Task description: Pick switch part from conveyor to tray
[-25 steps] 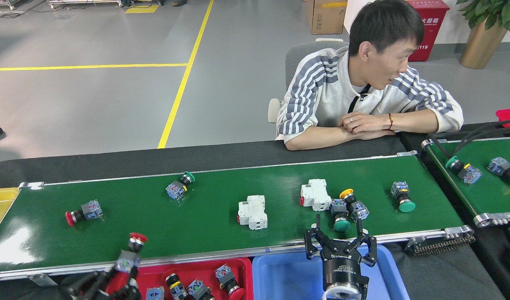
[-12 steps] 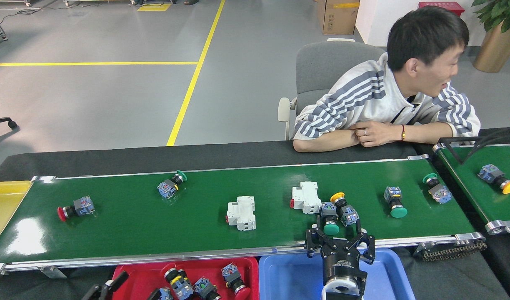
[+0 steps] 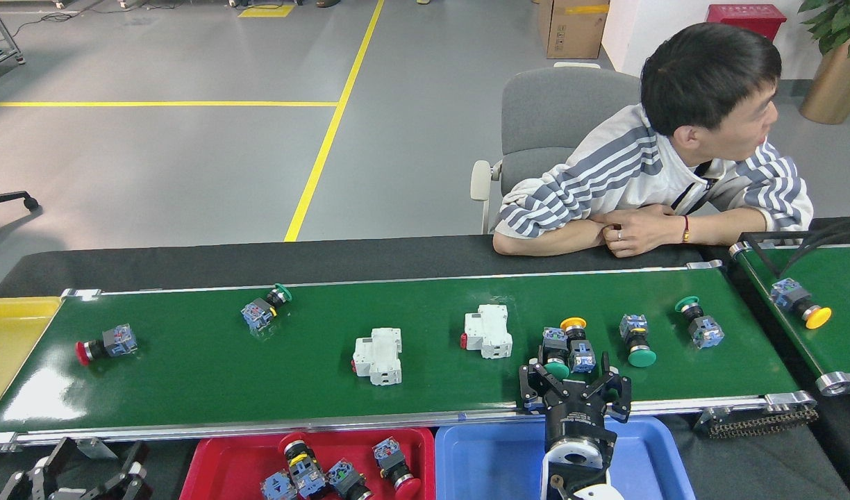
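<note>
Our right tool (image 3: 574, 368) hangs over the near rail of the conveyor (image 3: 189, 375), above the blue tray (image 3: 487, 462), with its fingers (image 3: 536, 375) spread wide and holding nothing. Just beyond its fingertips lie two switch parts touching one another, a green-capped one (image 3: 554, 345) and a yellow-capped one (image 3: 578, 342). Toward the belt's right end rest another green-capped switch (image 3: 635, 339) and a teal-capped switch (image 3: 700, 322), each apart from the rest. Two white breakers (image 3: 377, 356) (image 3: 487, 331) sit near the middle of the belt. Toward the left end lie a green-capped switch near the far rail (image 3: 264, 309) and a red-capped switch (image 3: 105, 343).

Our left tool (image 3: 85, 476) shows at the bottom left corner below the belt; its jaws are spread wide and empty. The red tray (image 3: 217, 462) by the near rail holds several switches (image 3: 342, 472). A person (image 3: 647, 180) leans on the black worktop (image 3: 328, 260) behind the belt.
</note>
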Robot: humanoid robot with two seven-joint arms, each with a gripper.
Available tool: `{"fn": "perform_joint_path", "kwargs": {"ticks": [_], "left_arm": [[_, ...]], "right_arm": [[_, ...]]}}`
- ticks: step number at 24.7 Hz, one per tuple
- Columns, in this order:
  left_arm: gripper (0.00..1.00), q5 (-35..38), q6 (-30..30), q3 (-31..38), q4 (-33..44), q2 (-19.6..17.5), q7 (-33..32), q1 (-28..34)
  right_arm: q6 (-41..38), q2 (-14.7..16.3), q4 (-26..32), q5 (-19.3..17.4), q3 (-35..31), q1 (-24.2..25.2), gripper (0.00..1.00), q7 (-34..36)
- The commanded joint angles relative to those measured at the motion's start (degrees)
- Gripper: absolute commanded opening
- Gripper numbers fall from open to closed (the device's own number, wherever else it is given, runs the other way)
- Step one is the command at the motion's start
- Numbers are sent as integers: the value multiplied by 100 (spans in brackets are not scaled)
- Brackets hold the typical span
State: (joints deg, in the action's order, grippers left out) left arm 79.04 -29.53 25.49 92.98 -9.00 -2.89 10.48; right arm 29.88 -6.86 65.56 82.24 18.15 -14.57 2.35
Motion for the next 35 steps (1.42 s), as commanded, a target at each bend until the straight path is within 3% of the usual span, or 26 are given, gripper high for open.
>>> {"fn": "perform_joint_path", "kwargs": {"ticks": [1,2,4,7,9,12,14,15,16,17,18,21,26,29,31,35], "left_arm": [[100,111,-159,-115,-403,-243,43,-345],[100,111,-255,-273,-667,-374,43,-565],[100,85,-387,-625,-1185,-647,43,-1057],[100,85,-396,-871,-1959,-849,43,-1619],[100,103,-396,-985,-2345,-902,52,-1962],[100,111,-361,-1038,-2846,-902,43,-2279],[100,111,-334,-1038,-3338,-919,52,-2594],[100,120,-308,-1038,-3550,-919,52,-2744],[100,120,-282,-1038,-3804,-928,52,-2947],[100,120,-255,-1046,-4051,-937,60,-3140],[100,120,-211,-1046,-4270,-972,78,-3298],[100,129,-176,-1055,-4736,-1025,87,-3579],[100,155,325,-1108,-5114,-1121,412,-3632],[100,173,826,-1363,-5536,-1420,922,-3641],[100,173,1037,-1416,-5896,-1587,1212,-3650],[100,164,1274,-1416,-6468,-1781,1484,-3738]], "right_arm": [[-43,0,-17,20,39,-142,34,-86],[-61,9,-17,29,66,-142,21,-130],[-149,62,27,20,154,-142,7,-138],[-500,71,194,20,224,-142,4,-103],[-1027,79,685,29,408,-28,4,-86],[-2206,115,1389,38,1094,253,4,-86],[-2952,158,1565,64,1726,306,5,-77],[-3146,158,1565,73,2026,288,9,-77],[-3269,141,1556,73,2412,271,24,-68],[-3243,106,1530,108,2808,262,69,-59],[-3234,79,1494,144,3116,262,100,-59],[-3234,-17,1310,152,3476,262,100,-51],[-3225,-61,1407,100,3124,183,100,-51],[-3137,0,1697,100,2342,332,100,-15],[-2838,-17,1705,100,1771,701,100,248],[-1696,9,1697,100,980,1273,100,1048]]}}
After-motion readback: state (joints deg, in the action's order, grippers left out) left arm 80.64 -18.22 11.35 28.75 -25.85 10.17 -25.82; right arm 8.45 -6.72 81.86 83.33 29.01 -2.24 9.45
